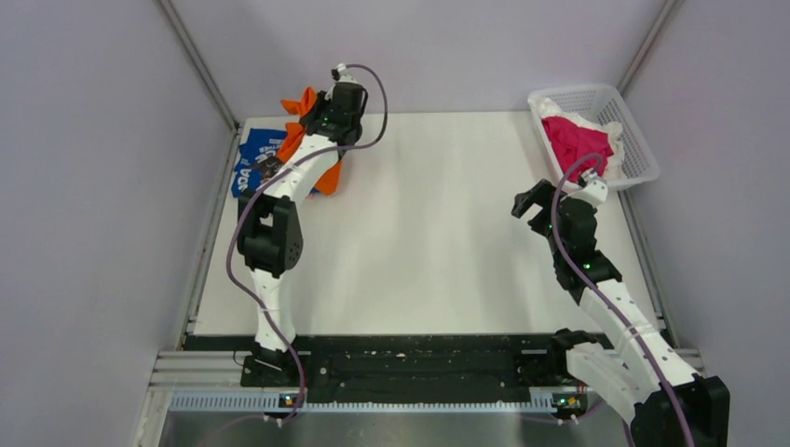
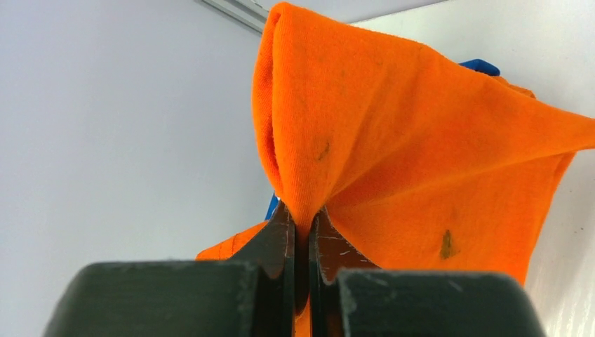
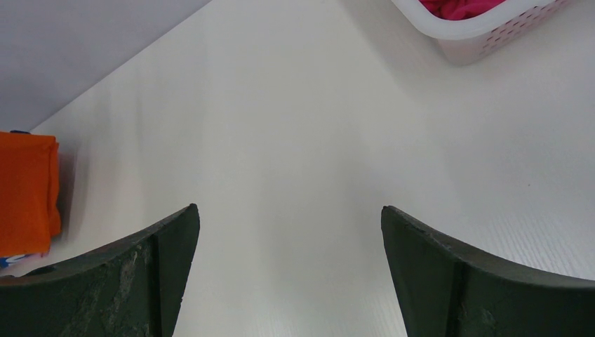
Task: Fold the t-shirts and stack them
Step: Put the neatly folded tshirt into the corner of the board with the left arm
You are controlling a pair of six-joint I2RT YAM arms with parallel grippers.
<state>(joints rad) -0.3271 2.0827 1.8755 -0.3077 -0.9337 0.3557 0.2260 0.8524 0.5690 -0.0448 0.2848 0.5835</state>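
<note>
I confirm the left gripper [image 2: 300, 216] is clamped on a fold of the plain bright orange cloth t-shirt [image 2: 407, 154]. The right gripper [image 3: 288, 210] stands spread wide over the white table [image 3: 295, 105].

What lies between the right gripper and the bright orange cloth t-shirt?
Only bare white tabletop separates the right gripper from the bright orange cloth t-shirt; the top external and right wrist views both show it.

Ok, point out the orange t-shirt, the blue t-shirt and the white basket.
orange t-shirt [image 2: 393, 140]: left wrist view, middle of the lifted cloth.
blue t-shirt [image 1: 250, 163]: top external view, lettered part left of the orange cloth.
white basket [image 1: 635, 140]: top external view, its right mesh wall.
</note>
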